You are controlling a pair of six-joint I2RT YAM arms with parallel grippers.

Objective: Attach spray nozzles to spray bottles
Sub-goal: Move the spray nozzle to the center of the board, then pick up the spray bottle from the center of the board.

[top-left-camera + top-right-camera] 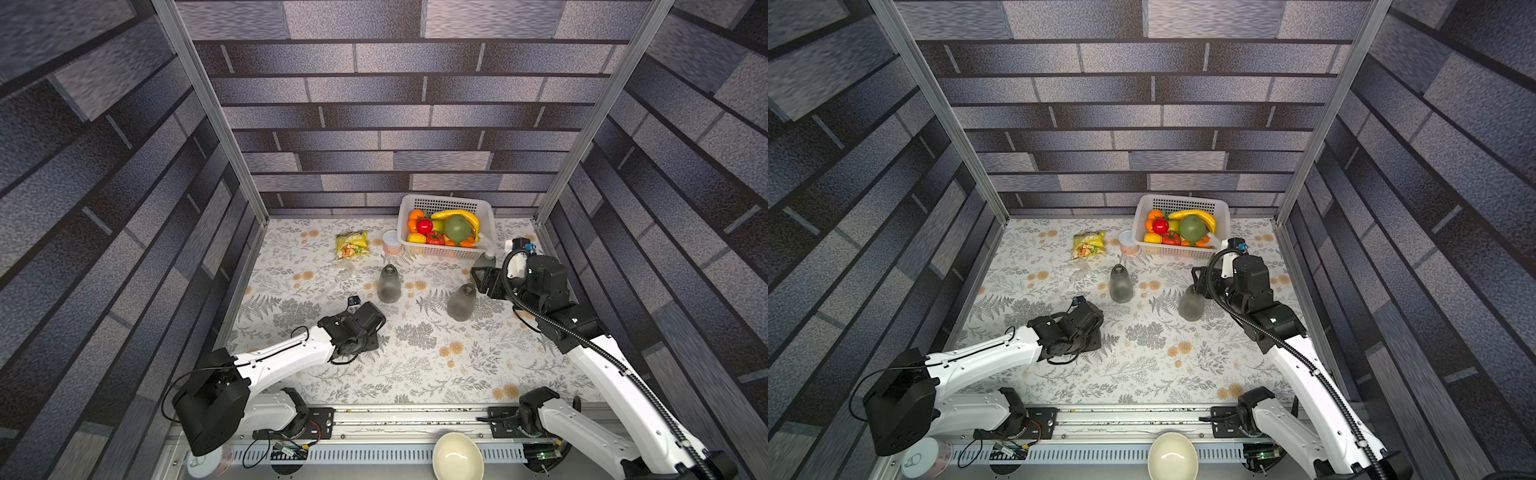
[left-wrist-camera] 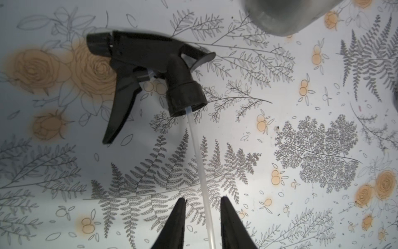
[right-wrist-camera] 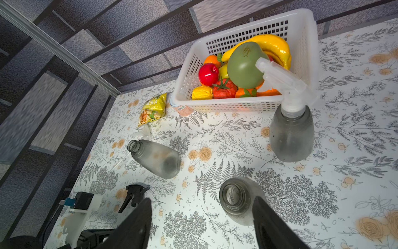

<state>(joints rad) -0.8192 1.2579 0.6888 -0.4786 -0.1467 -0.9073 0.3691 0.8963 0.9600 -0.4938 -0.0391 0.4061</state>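
A black spray nozzle lies on the flowered cloth. Its thin dip tube runs between the fingers of my left gripper, which stand slightly apart and clear of the tube. My right gripper is open wide above an upright grey spray bottle with a bare neck; nothing is between its fingers. A second bare-necked bottle stands mid-table. A third bottle by the basket carries a clear nozzle. Another whitish nozzle lies near the snack bag.
A white basket of toy fruit stands at the back, with a pinkish tin can and a yellow snack bag to its left. A cream bowl sits on the front rail. Walls enclose three sides.
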